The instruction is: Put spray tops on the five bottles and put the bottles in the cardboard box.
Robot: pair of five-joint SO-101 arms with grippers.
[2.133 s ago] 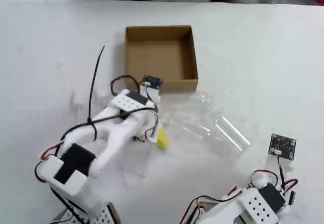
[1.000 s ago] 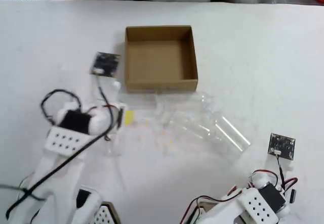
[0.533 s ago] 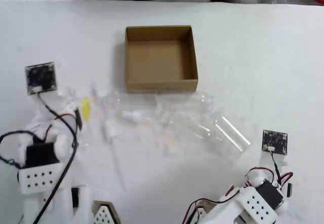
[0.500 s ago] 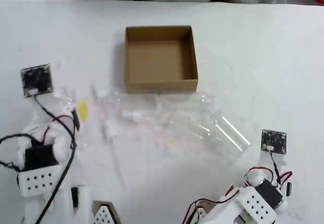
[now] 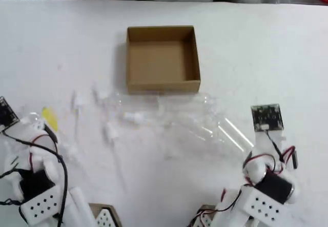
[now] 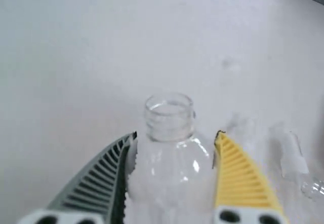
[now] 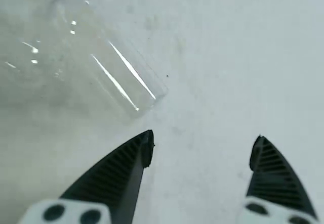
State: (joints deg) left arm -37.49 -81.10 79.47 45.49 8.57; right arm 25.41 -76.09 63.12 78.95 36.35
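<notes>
My left gripper (image 6: 175, 134) is shut on the shoulder of a clear, uncapped bottle (image 6: 169, 114), its open neck pointing away from the wrist. In the high view that gripper (image 5: 41, 120) sits near the table's front left corner, its yellow finger (image 5: 49, 118) beside the bottle (image 5: 32, 120). My right gripper (image 7: 203, 136) stands open over bare table, just short of the base of a lying clear bottle (image 7: 96, 62). Several clear bottles (image 5: 205, 122) lie in front of the cardboard box (image 5: 163, 86), which holds nothing. White spray tops (image 5: 132, 117) lie to their left.
More spray tops (image 5: 109, 130) and a small one (image 5: 77, 101) are scattered between the left arm and the bottles. The right arm's camera board (image 5: 266, 117) stands at the bottles' right end. The table is white, with open room behind and beside the box.
The left arm has swung from the box's front back to the near left corner, carrying a bottle. The right arm has advanced toward the lying bottles.
</notes>
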